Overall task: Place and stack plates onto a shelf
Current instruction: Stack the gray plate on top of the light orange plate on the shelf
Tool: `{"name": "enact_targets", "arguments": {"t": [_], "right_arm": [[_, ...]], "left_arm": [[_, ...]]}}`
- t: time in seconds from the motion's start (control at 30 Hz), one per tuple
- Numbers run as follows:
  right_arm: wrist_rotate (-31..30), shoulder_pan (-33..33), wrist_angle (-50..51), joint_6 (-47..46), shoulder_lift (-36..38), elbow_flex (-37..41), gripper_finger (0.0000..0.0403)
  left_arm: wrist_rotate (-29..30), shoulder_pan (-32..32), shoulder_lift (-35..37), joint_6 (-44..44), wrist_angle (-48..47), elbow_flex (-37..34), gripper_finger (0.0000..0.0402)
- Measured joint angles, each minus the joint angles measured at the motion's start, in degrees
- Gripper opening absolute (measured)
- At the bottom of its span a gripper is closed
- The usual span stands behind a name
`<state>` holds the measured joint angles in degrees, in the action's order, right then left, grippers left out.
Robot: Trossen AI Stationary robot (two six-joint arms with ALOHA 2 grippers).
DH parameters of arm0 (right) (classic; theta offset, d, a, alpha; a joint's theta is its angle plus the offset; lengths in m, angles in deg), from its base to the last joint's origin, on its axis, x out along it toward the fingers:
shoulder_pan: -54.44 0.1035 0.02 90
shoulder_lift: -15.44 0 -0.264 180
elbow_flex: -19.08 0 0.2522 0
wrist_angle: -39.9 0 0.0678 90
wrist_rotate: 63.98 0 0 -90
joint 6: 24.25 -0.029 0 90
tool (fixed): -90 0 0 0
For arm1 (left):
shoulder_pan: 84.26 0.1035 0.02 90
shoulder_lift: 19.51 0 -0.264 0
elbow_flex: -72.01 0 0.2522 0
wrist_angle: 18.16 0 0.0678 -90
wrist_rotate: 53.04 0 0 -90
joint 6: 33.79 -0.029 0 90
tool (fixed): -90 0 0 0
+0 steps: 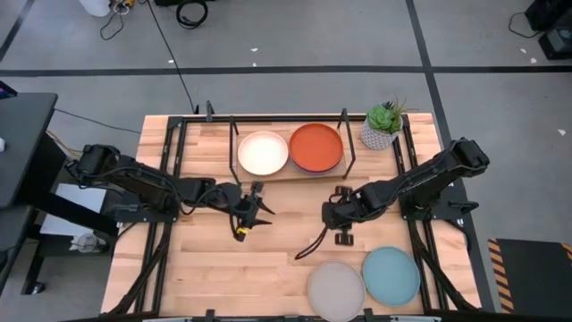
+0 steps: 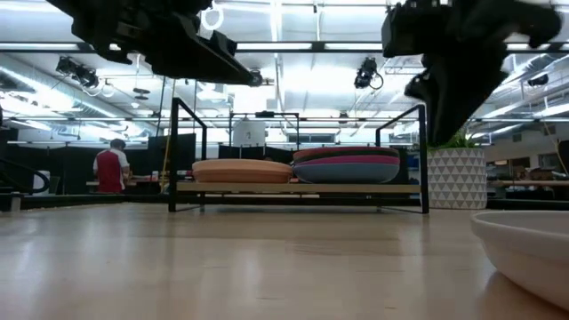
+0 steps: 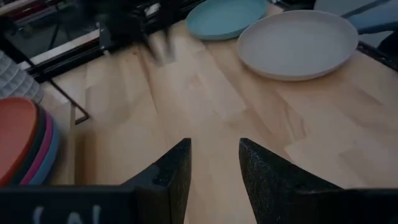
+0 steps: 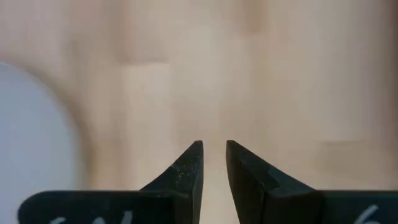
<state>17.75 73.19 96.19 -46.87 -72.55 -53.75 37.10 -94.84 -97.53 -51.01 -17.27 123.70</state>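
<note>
Fingers [image 4: 186,171] apart, grey-beige plate [image 4: 31,137] beside

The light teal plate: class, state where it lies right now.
In the high view the light teal plate lies on the tabletop near its front edge on the right side, beside the grey-beige plate, off the shelf and below the right gripper.

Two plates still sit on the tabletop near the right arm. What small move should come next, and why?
Probably swing the right gripper toward the round grey-beige plate. That plate and the round light teal plate lie off the light-wood shelf; the gripper hangs empty over bare wood, fingers slightly parted, closer than the left gripper.
</note>
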Motion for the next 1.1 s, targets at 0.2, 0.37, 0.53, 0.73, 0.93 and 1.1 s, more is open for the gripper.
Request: {"name": "enact_targets", "arguments": {"t": [0.2, 0.37, 0.53, 0.73, 0.93, 1.1], "right_arm": [[10.8, 3.5, -9.3, -7.4, 0.0, 2.6, 0.0106], [9.5, 7.6, -11.8, -11.7, 0.0, 3.4, 0.0156], [8.9, 9.7, -12.7, -13.2, -2.9, 3.5, 0.0186], [14.9, 10.1, -15.0, -14.0, -9.8, 2.8, 0.0189], [15.4, 11.7, -14.1, -15.4, -15.0, 0.8, 0.0183], [14.3, 12.3, -12.4, -15.8, -17.8, -1.2, 0.0151]], "left_arm": [[5.7, -1.6, 0.6, 1.1, -1.6, 0.0, 0.0141], [8.3, -3.1, 1.3, 1.0, -3.7, 0.0, 0.0141], [13.1, -4.4, 3.2, 1.0, -6.9, 0.0, 0.0141], [15.5, -4.8, 5.9, -1.2, -7.9, 0.0, 0.0141], [17.8, -4.8, 7.0, -4.3, -8.1, 0.0, 0.0141], [17.9, -4.7, 7.0, -7.6, -8.6, 0.0, 0.0141]]}}
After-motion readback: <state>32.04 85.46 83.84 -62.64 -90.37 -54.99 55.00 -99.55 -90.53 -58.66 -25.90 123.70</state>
